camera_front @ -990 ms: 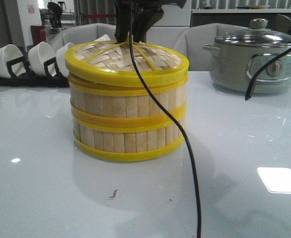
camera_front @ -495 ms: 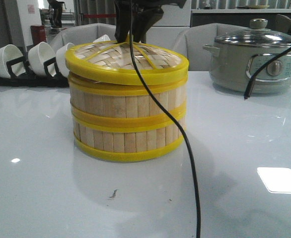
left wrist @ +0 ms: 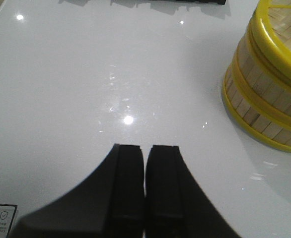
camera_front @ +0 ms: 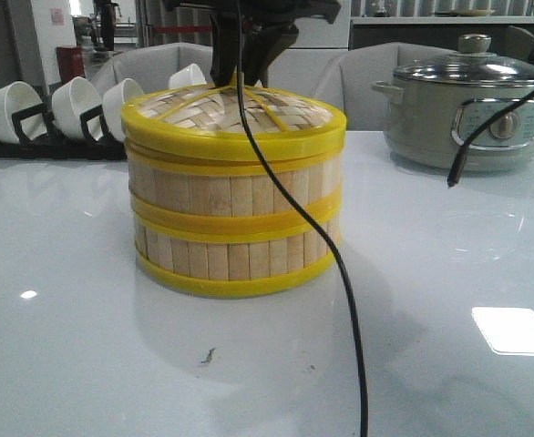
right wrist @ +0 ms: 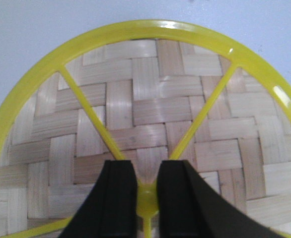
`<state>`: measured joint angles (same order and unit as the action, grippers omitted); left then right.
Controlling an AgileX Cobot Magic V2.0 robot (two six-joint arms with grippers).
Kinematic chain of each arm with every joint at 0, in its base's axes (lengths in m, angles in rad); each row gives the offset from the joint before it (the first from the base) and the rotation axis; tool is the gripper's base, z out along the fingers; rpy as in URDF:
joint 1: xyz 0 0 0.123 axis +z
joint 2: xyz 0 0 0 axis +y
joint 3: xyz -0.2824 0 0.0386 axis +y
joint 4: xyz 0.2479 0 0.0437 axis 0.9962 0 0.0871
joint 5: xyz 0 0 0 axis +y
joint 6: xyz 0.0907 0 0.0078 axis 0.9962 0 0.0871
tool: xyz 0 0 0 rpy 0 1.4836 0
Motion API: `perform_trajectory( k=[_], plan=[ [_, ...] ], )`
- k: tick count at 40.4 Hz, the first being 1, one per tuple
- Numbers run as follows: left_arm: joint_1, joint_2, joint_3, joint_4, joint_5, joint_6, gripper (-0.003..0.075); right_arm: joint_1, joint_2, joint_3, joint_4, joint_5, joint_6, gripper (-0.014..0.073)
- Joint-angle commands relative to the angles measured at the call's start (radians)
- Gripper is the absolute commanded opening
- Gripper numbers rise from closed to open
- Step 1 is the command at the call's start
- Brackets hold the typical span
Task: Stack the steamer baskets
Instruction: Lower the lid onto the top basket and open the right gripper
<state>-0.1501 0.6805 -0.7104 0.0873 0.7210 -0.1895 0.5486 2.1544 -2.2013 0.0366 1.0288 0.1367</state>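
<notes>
The lid [camera_front: 234,111] has settled level; right claw [right wrist: 146,198] still grips its hub, left claw [left wrist: 144,183] clenched.

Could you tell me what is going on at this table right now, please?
The robot is finishing a stack of steamer baskets on the white table. The right gripper has its jaws closed on the yellow hub at the centre of the woven lid, which now sits roughly level on the top basket. The left gripper is shut and empty, hanging over bare table beside the stack. An electric pot and racked white bowls stand behind.
</notes>
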Motion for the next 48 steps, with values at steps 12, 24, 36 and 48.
perform_trajectory(
  k=[12, 24, 36, 48],
  plan=[
    [-0.007, -0.002, -0.029, 0.002, -0.073, -0.012, 0.0095, 0.000, -0.064, -0.037, -0.004, -0.063, -0.011, 0.0057],
    [-0.007, -0.002, -0.029, 0.002, -0.073, -0.012, 0.0095, 0.000, -0.063, -0.037, -0.003, -0.060, -0.011, 0.0211],
    [-0.007, -0.002, -0.029, 0.002, -0.073, -0.012, 0.0095, 0.000, -0.063, -0.037, -0.003, -0.066, -0.011, 0.0398],
    [-0.007, -0.002, -0.029, 0.002, -0.073, -0.012, 0.0095, -0.017, -0.107, -0.030, -0.004, -0.118, -0.011, 0.0398]
  ],
)
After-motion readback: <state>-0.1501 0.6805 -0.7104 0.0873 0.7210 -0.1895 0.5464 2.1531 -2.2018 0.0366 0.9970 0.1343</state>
